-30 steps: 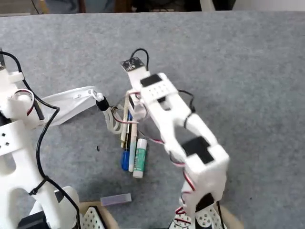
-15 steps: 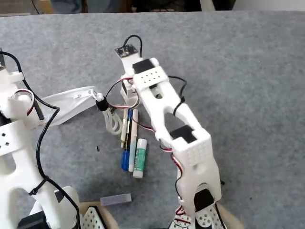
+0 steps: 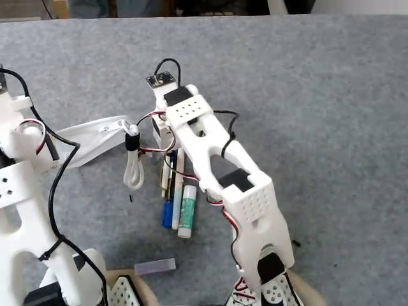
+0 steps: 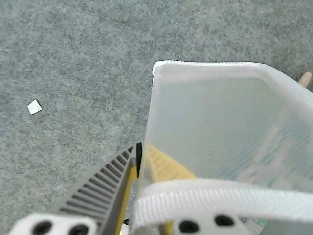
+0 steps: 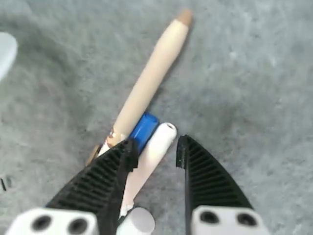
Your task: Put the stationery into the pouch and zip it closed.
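At the left, the left gripper [image 4: 138,159] is clamped on one edge of the translucent pouch [image 3: 95,137] and holds it stretched out over the grey table [image 3: 319,95], its mouth toward the middle. The pouch's white loop [image 3: 132,169], which a second ago lay curled against the pens, has swung leftward and now hangs straight, apart from them. Near the front edge lies a purple eraser [image 3: 155,266], well apart from the rest.

In the middle, the stationery lies side by side in a tight row: a wooden pencil [image 5: 151,78], a blue pen [image 3: 168,213], a white pen [image 5: 164,134] and a glue stick [image 3: 187,210].

Over the far ends of that row, the right gripper [image 5: 155,147] has dropped slightly back toward the pens within the last second. Its jaws are parted narrowly and straddle the tip of the white pen, with nothing gripped.

The count stands at one pouch, one pencil, two pens, one glue stick and one eraser, five pieces in all, every one outside the pouch. Packing has, by this reading, not begun; the shift looks like lining up a first pick, and the zip is far off.
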Robot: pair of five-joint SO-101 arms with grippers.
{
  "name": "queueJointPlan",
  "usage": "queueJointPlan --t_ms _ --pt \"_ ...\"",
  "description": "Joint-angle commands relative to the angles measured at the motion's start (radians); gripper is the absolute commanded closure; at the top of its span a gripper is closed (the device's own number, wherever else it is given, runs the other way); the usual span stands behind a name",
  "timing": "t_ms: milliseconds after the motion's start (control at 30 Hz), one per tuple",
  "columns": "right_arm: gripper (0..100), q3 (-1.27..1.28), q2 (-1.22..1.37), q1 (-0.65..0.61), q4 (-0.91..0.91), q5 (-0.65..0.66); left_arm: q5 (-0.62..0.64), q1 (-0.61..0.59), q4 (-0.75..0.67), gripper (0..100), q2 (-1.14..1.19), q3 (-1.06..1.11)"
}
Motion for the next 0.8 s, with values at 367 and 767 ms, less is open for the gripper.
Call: queueJointPlan --t_ms 367,767 --pt "86.4 -0.025 0.061 0.011 0.026 -0.011 -0.008 -0.022 -0.011 97 0.000 0.004" --pt "94.3 -0.058 0.127 0.043 0.029 0.000 -0.008 -0.022 -0.011 97 0.000 0.004"
